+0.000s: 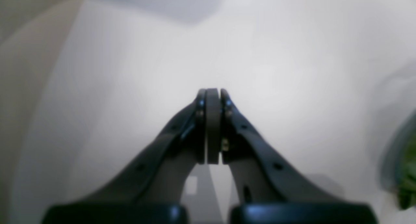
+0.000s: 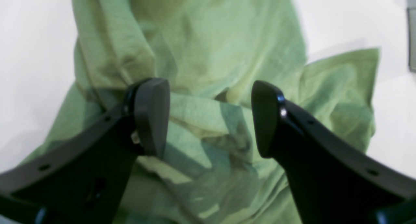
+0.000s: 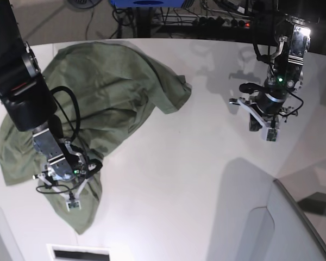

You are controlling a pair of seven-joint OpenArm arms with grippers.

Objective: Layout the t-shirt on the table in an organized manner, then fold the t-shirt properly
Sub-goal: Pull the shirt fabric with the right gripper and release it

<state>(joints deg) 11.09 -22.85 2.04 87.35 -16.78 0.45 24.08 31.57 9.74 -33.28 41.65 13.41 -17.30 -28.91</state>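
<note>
my right gripper point(image 2: 209, 120) jaws apart over crumpled t-shirt point(image 2: 208, 55); left gripper point(image 1: 213, 126) closed, empty, above table point(image 3: 179, 163).

Two robot arms are shown, each built of black segments with silver-grey metal wrist sections, looped black cables and a small green light near the wrist. The left gripper point(image 1: 213, 126) and right gripper point(image 2: 210, 118) are seen with dark, curved fingers, flat rounded pads and small screws and holes.
</note>
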